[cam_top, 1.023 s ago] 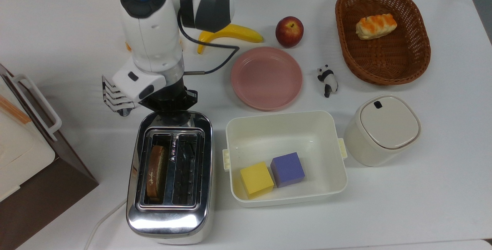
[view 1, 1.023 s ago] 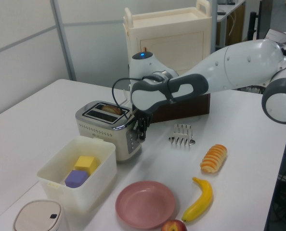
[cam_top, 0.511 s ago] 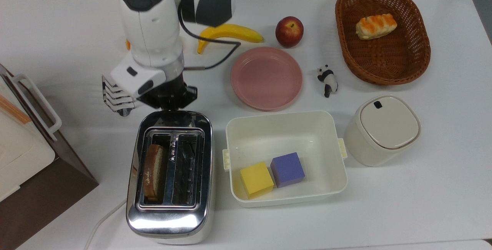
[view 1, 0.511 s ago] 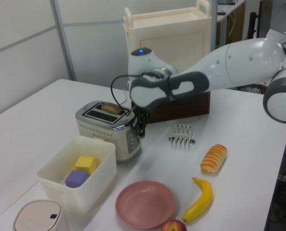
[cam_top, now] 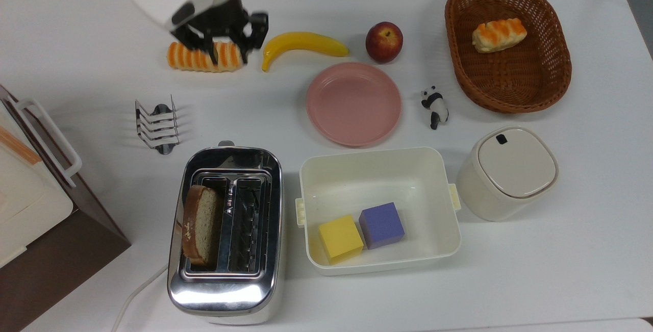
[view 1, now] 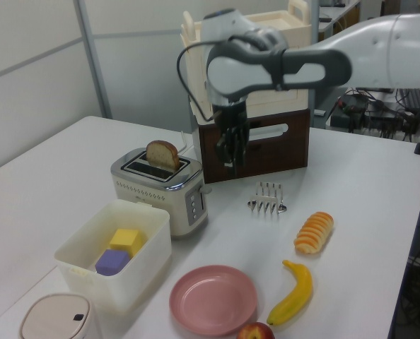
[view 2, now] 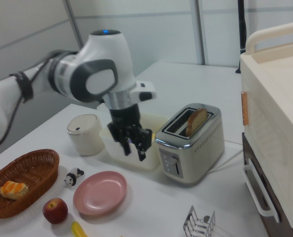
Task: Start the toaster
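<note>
Inside the toaster one bread slice stands raised; fingers spread, holding nothing.

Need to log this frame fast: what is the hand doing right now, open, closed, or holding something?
Hand: open and empty, raised above the table, away from the toaster.

Chrome toaster, bread slice raised

Toast rack beside toaster lever end
</note>
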